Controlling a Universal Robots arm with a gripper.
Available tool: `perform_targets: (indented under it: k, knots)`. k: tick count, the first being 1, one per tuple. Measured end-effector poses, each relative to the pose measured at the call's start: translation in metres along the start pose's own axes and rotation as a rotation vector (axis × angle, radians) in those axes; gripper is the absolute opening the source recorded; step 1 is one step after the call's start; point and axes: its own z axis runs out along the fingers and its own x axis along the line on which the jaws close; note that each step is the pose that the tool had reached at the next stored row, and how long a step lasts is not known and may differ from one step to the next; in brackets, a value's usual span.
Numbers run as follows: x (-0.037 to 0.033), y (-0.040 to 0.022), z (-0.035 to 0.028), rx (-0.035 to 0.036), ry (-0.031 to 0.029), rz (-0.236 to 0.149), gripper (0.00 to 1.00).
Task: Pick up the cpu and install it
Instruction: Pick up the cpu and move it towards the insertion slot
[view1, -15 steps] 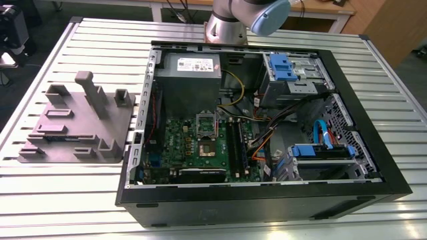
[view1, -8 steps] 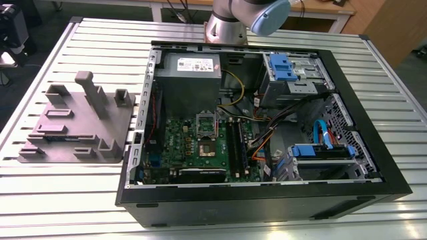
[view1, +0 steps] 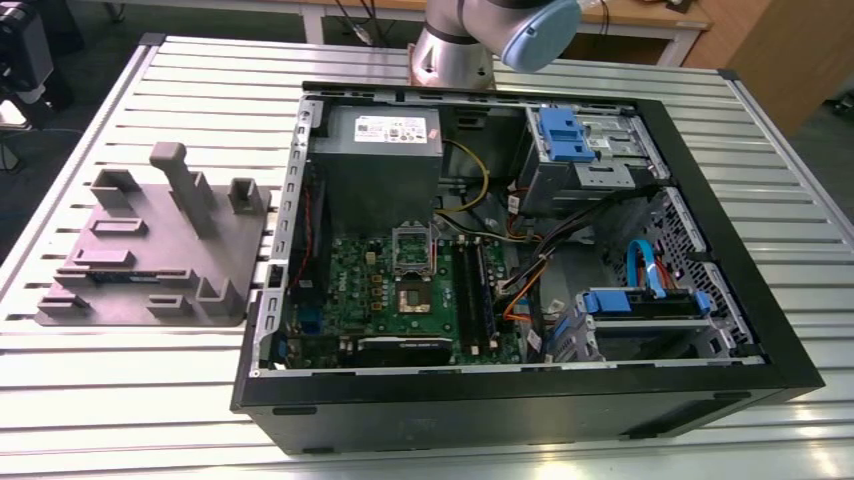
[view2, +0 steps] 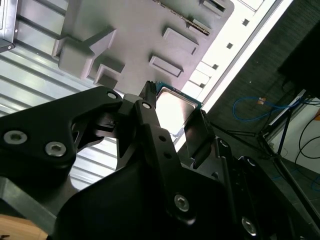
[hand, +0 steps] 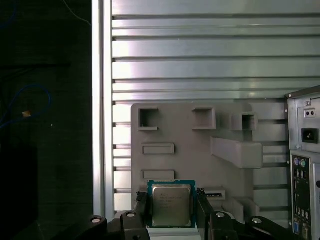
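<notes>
Item 1: one small flat square cpu (hand: 171, 207) with a silver-grey metal top. It is clamped by two opposite edges between the two black fingers (hand: 141, 209) of my tool (hand: 171, 196), closed to the chip's width. By my reading it is raised over the grey moulded plastic holder tray (hand: 175, 130).

Item 2: one open black computer case (view1: 534, 400), beside that tray on the slatted metal bench (view1: 134, 400). It has one motherboard socket (view1: 411, 268), apparently empty.

Status: pick-up done; installation outstanding.

We see a silver arm (view1: 451, 62) with a pale blue joint cap (view1: 541, 30); its black hand (view2: 174, 107) carries silver screws (view2: 181, 202), seemingly hex-socket.
</notes>
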Motion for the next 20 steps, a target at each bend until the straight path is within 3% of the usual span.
perform_targets:
  k: [20]
  knots:
    - [-0.0048,0.0002,0.0000,0.0001,0.0000,0.000,0.47]
